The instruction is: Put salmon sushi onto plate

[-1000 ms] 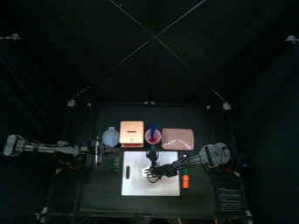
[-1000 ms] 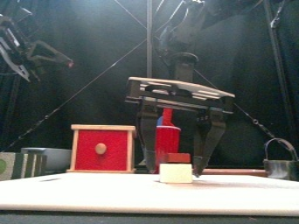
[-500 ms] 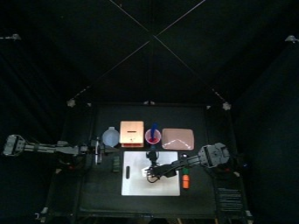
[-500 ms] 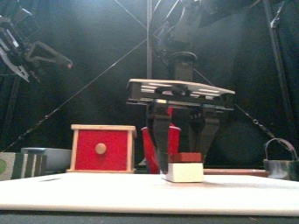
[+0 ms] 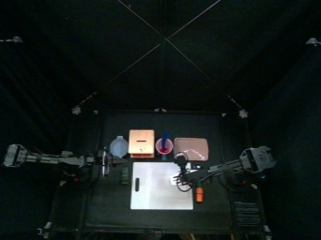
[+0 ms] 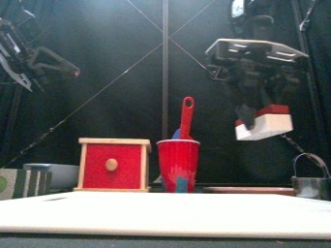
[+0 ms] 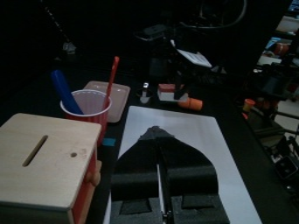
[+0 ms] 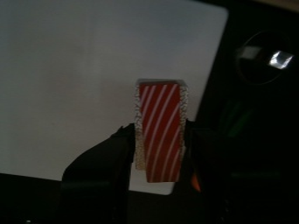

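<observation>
The salmon sushi (image 8: 162,127), an oblong piece with pink and white stripes on top, sits clamped between the jaws of my right gripper (image 8: 162,133). In the front view the sushi (image 6: 265,124) hangs tilted in the air, well above the table, under the right gripper (image 6: 262,118). Seen from the top, the right gripper (image 5: 183,169) is over the white board's far right corner, just in front of the pinkish-tan plate (image 5: 191,147). My left gripper (image 7: 158,133) rests shut at the table's left (image 5: 109,161), holding nothing.
A white board (image 5: 160,186) lies at the table's middle, with a brighter orange piece (image 5: 198,194) by its right edge. An orange box (image 5: 142,142) and a red cup (image 6: 179,165) holding utensils stand left of the plate. A metal cup (image 6: 311,180) is at the right.
My right gripper closed on the salmon sushi, lifted it off the white board and carried it up and to the right. The left arm has not moved.
</observation>
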`<state>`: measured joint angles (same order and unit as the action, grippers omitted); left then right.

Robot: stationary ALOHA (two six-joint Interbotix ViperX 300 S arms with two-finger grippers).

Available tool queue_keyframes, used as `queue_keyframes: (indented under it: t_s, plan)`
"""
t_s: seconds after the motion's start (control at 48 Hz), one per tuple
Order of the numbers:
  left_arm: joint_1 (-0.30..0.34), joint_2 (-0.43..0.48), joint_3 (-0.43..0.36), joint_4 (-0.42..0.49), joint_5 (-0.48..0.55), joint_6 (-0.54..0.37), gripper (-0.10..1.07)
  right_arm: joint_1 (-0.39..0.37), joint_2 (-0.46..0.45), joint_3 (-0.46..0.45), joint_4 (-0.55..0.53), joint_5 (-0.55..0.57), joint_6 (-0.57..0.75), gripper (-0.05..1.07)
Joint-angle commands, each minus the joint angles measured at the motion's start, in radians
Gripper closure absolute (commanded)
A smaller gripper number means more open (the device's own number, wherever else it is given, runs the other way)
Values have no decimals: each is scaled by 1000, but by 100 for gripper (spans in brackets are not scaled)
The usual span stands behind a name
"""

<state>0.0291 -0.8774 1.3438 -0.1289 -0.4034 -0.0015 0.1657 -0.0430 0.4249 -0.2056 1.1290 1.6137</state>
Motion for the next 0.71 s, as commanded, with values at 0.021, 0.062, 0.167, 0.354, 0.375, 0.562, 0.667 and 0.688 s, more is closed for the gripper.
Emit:
queue_keyframes:
  t_s: [0.021,0.062,0.167,0.354,0.375,0.562,0.667,0.688]
  plan:
    - [3,3,-15,3,-6,2,83,-98,-124,83,-28,-11,-29,38]
    - [3,5,-15,3,-6,2,83,-138,-153,117,-44,-25,-51,38]
    - [5,3,-12,3,-6,2,83,-262,-202,189,-81,-95,-117,38]
    - [9,3,-9,3,-5,3,83,-456,-196,273,-104,-275,-233,38]
    - [11,5,-9,3,-6,3,83,-472,-192,281,-103,-298,-244,38]
    - [26,5,-3,3,-5,3,83,-584,-133,341,-89,-451,-278,38]
    - [28,3,2,3,-5,3,83,-611,-101,357,-97,-508,-278,38]
    - [28,3,2,3,-5,3,83,-612,-97,360,-98,-514,-278,38]
